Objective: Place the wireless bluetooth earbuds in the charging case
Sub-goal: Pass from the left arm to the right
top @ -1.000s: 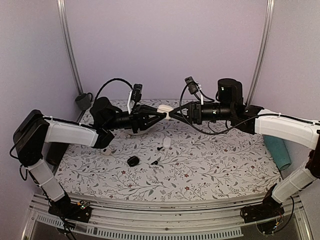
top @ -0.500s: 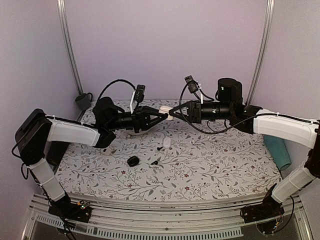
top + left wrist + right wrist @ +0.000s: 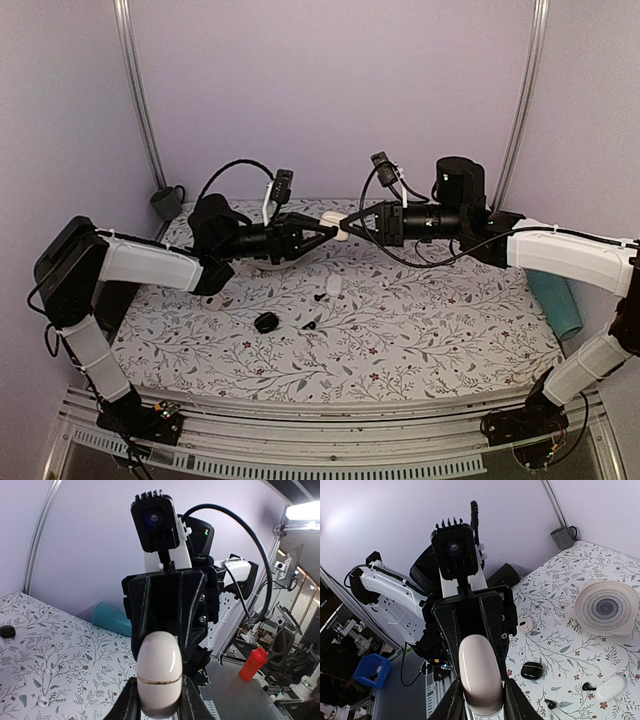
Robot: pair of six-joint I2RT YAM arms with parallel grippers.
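Observation:
A white egg-shaped charging case hangs in the air over the back of the table, closed, with a thin gold seam. My left gripper is shut on its lower half. My right gripper comes from the opposite side, and its fingers press both flanks of the case. One tiny white earbud with a dark spot lies on the flowered cloth below the left arm. Two tiny white pieces lie on the cloth, too small to identify.
On the cloth lie a second white case, a black case and small black bits. A pale ribbed dish sits under the left gripper. A teal cylinder lies at the right edge, a grey cup at the back left.
The right gripper's fingers have closed in onto the case. The left arm has shifted slightly right with the case still in its grip.

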